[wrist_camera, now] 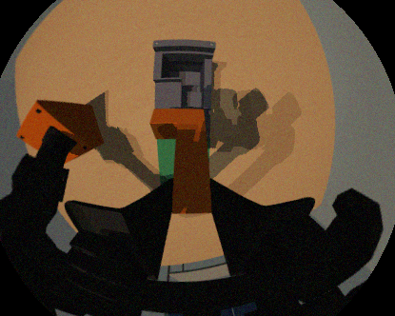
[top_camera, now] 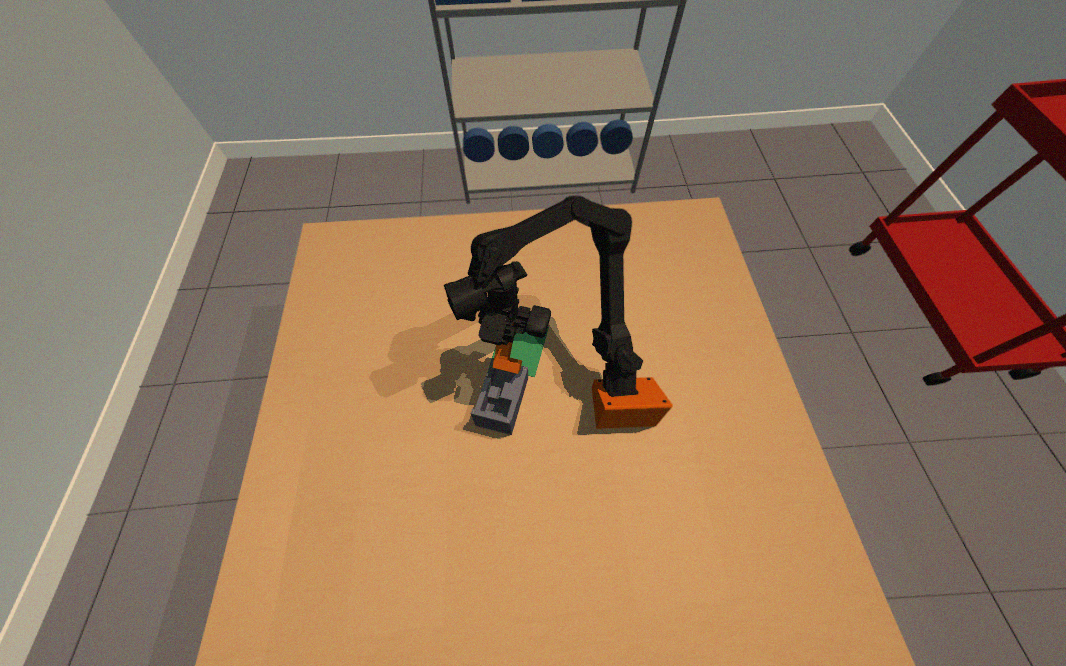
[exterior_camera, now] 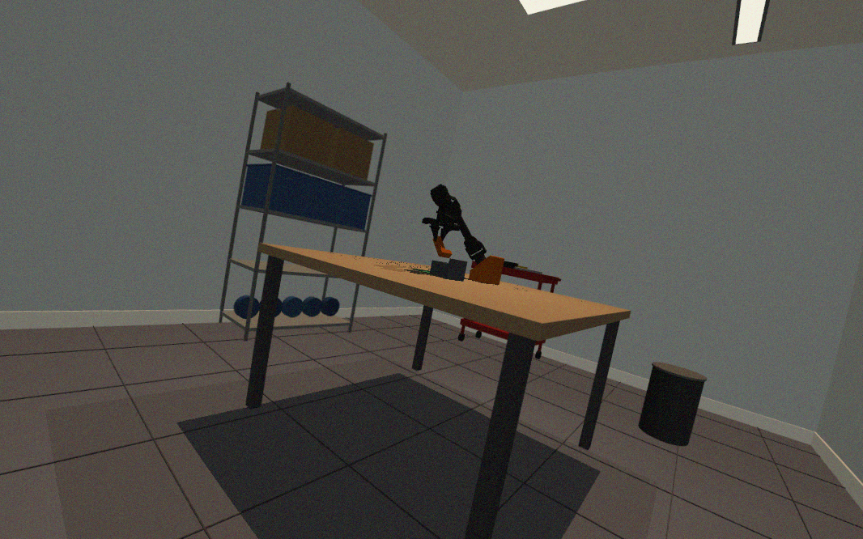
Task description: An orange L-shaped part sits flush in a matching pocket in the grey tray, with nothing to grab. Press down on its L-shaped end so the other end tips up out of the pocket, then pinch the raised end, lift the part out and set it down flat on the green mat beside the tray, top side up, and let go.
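Claw point(top_camera: 506, 342) point(exterior_camera: 439, 239) point(wrist_camera: 191, 182) pointing downward above the table point(top_camera: 470, 530) point(exterior_camera: 380, 273) point(wrist_camera: 129, 29), clamped on the orange part point(top_camera: 507, 361) point(exterior_camera: 443, 249) point(wrist_camera: 191, 167).

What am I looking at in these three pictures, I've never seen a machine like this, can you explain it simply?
It's one black robot arm standing on an orange base block, with a two-fingered gripper for a hand. The first picture looks down on the table; the second is from across the room; the third is from the wrist, past the fingers. A grey tray with a hollow pocket and a green mat lie on the table. The gripper pinches an orange L-shaped part, held up out of the pocket.
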You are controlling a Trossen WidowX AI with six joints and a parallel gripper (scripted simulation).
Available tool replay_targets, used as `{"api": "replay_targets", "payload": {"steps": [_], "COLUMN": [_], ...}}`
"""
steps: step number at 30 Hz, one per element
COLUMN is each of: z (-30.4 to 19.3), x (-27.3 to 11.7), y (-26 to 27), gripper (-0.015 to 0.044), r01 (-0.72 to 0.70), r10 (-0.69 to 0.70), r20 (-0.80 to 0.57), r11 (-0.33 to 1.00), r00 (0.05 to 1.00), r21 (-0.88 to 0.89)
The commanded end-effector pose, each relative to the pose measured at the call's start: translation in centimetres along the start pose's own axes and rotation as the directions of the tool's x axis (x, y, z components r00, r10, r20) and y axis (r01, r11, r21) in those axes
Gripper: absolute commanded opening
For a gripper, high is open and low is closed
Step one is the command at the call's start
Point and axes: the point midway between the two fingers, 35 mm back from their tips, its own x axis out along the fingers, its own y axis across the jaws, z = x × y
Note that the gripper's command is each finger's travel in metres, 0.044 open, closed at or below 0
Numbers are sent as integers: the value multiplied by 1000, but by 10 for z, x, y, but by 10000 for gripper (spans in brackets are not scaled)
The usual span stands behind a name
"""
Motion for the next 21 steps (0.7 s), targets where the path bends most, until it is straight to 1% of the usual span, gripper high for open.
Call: {"api": "replay_targets", "payload": {"steps": [1, 12, 21], "z": [-18, -68, -71], "x": [2, 1, 6], "y": [3, 10, 11], "gripper": [0, 0, 0], "r01": [-2, -2, -2], "r10": [2, 2, 2], "r20": [-9, -11, -11], "r11": [1000, 1000, 1000], "r00": [1000, 1000, 1000], "r21": [-7, -7, -7]}}
